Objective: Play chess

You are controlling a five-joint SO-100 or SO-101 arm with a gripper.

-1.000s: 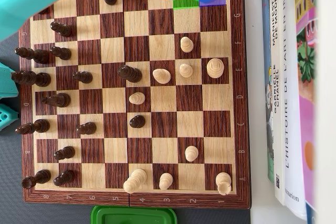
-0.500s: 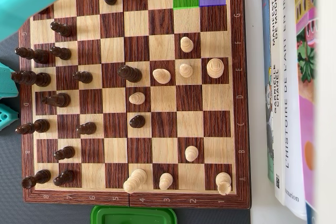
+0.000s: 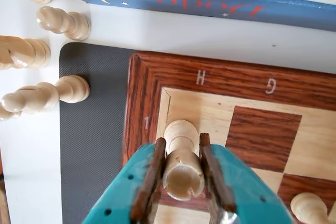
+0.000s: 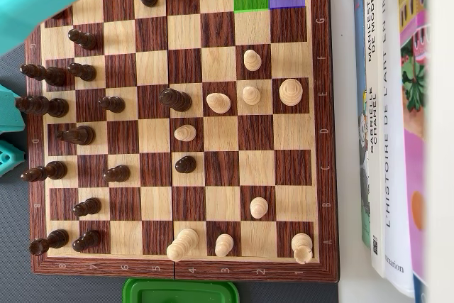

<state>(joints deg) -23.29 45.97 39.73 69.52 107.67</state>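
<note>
Here, you see the chessboard [image 3: 210, 80] lying on the dark mat [image 3: 92, 129] beside the blue book [image 3: 210, 3], and at its H1 corner square your teal gripper [image 3: 181, 169] is clamped on a light rook [image 3: 181, 150], with five spare light pieces [image 3: 50, 94] off-board.
</note>
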